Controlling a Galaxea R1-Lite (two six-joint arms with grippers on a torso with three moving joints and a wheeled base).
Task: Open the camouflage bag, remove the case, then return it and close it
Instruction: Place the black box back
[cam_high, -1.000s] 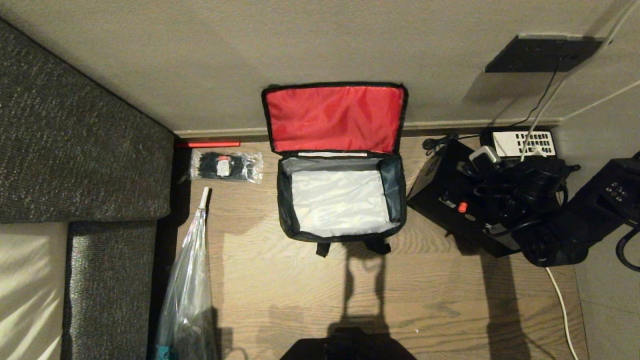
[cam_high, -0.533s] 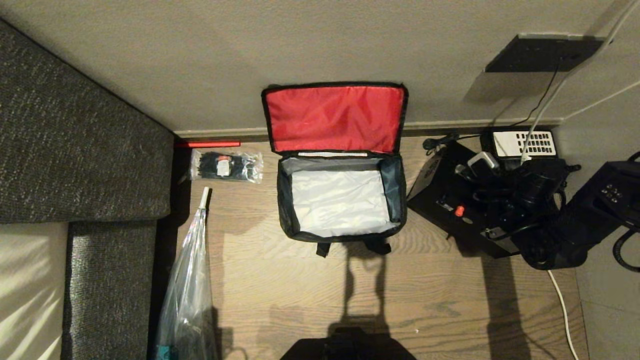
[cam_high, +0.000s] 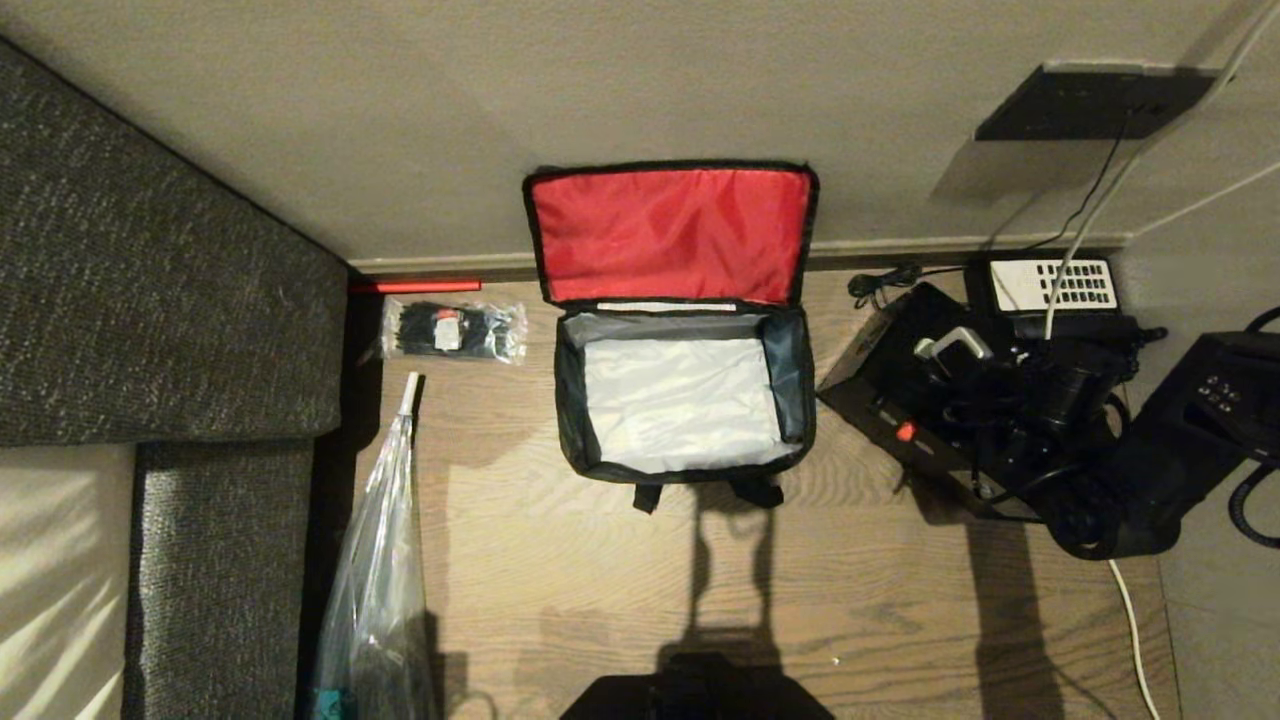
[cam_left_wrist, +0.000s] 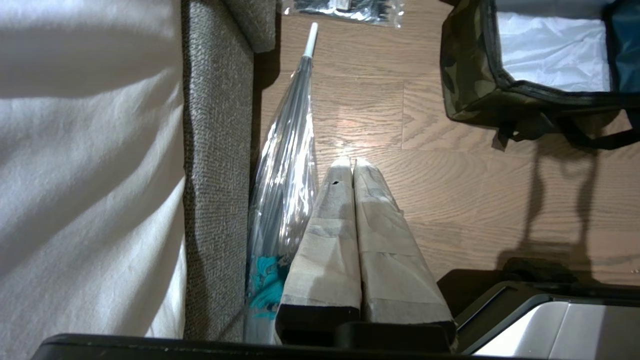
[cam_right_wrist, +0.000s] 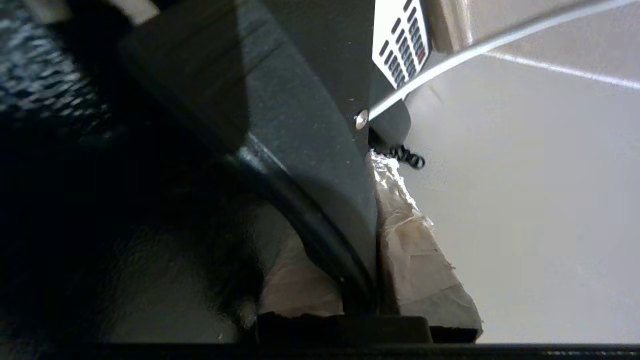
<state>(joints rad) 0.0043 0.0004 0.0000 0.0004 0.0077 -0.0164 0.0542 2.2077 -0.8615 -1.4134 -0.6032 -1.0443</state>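
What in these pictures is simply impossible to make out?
- Head view: the right arm and cables cover much of the case, so its full outline is hidden.
- Right wrist view: the right hand straddles the case's edge, which hides most of one finger.
- Left wrist view: beyond the parked left hand, the camouflage bag is cut off by the picture's edges, lid unseen.
- Head view: the clear packet holds contents too small to identify.

The right end effector (cam_high: 945, 350) has closed on the far edge of the case (cam_high: 900, 400) from an open stance a second ago, its taped fingers (cam_right_wrist: 415, 250) now pinching the black shell between them. The case has tipped up along that edge and shifted slightly, and its small red detail (cam_high: 905, 432) sits lower in the head view than before.
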